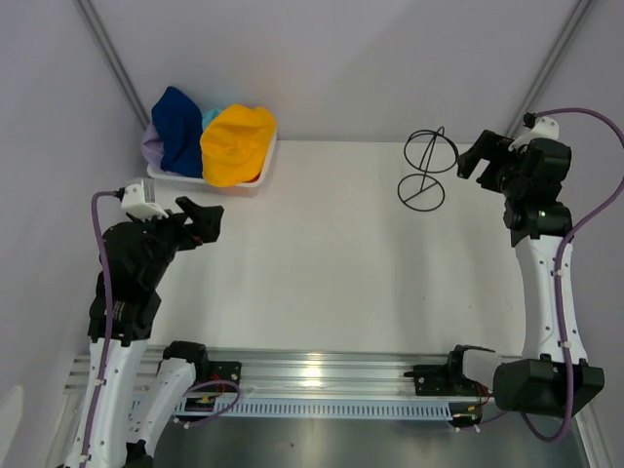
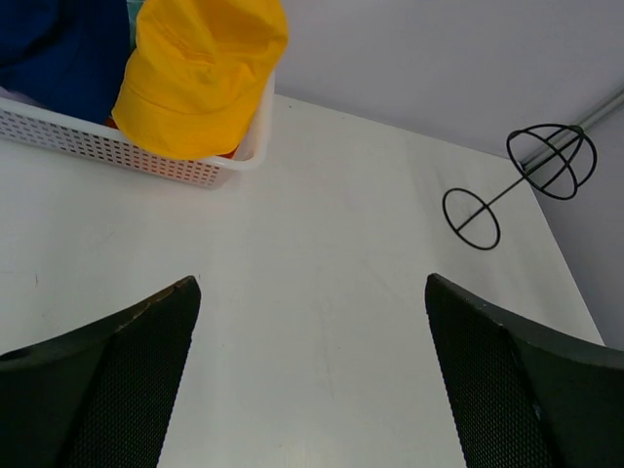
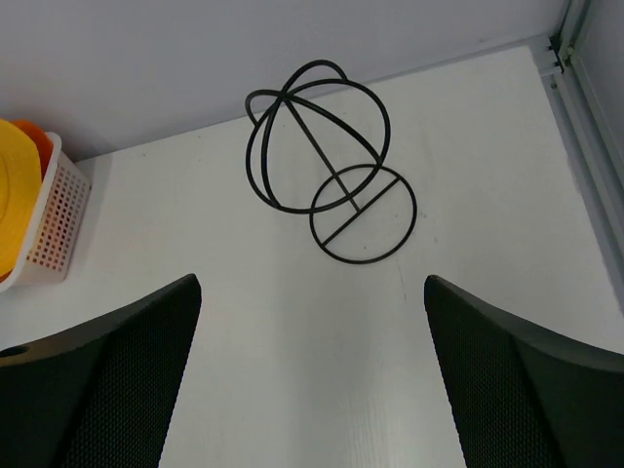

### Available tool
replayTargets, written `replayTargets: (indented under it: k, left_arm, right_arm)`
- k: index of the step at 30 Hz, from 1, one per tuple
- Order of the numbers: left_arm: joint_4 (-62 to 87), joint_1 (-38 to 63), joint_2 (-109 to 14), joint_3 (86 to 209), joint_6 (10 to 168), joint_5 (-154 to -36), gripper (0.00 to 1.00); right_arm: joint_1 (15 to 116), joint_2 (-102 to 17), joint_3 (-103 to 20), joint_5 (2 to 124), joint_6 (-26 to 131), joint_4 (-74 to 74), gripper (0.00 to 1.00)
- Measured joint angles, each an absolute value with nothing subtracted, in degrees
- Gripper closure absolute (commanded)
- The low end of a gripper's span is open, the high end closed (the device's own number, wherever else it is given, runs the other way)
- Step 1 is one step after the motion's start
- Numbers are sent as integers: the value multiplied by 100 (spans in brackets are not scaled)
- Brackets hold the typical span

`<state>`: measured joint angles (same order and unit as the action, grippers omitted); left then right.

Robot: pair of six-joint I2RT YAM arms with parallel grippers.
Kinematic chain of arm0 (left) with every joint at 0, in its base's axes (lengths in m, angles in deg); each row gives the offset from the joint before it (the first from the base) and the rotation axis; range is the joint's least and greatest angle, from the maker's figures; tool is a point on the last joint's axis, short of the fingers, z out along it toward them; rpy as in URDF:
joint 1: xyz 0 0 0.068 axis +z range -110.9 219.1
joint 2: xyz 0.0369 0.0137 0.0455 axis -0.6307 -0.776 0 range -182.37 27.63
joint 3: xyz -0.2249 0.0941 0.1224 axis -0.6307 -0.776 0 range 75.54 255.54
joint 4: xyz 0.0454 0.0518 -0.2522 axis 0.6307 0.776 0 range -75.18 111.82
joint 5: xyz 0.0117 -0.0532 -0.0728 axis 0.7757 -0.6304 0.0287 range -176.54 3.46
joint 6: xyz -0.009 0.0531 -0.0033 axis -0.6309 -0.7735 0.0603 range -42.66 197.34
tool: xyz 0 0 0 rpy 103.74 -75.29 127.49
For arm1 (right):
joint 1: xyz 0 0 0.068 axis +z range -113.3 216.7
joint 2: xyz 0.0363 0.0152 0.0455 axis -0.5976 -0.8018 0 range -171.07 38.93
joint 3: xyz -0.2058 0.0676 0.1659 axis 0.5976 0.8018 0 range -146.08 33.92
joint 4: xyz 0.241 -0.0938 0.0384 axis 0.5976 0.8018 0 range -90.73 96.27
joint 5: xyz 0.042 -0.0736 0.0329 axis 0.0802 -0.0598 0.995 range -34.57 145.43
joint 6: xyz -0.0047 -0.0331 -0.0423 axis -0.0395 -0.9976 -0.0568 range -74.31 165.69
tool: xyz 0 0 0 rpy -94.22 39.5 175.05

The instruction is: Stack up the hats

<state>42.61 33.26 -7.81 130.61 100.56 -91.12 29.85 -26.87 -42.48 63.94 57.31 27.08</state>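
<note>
Showing the hats [image 1: 210, 146] heaped in the white basket [image 1: 250, 185] at eleven o'clock on the tabletop [image 1: 322, 263], yellow hat [image 1: 237, 144] uppermost beside navy hat [image 1: 178, 132]. Holding left gripper [image 1: 203, 220] and right gripper [image 1: 478, 157] spread wide, both empty. Likely handling as light, floppy cloth — pinching a brim fold probably gripping best.

White table [image 1: 322, 263]: mesh basket [image 1: 255, 182] far left corner, black wire stand [image 1: 426, 172] far right.
</note>
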Motion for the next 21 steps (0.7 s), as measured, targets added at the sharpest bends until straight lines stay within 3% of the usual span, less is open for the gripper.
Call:
replayTargets:
  k: [8,15,21]
  left_arm:
    - [4659,3326,-700,12877,10128,-9326,1]
    - [4746,3323,-571,12661,10126,-9411,0]
    - [4685,3326,-886,12573,10122,-9457,1]
  right_arm:
    - [2987,-3891,-4281,6493,5912,1644,0]
    - [2989,-5476,-5540,6138,5451,1661,0]
    - [3046,-5961,-5949,5970,4918,1545,0]
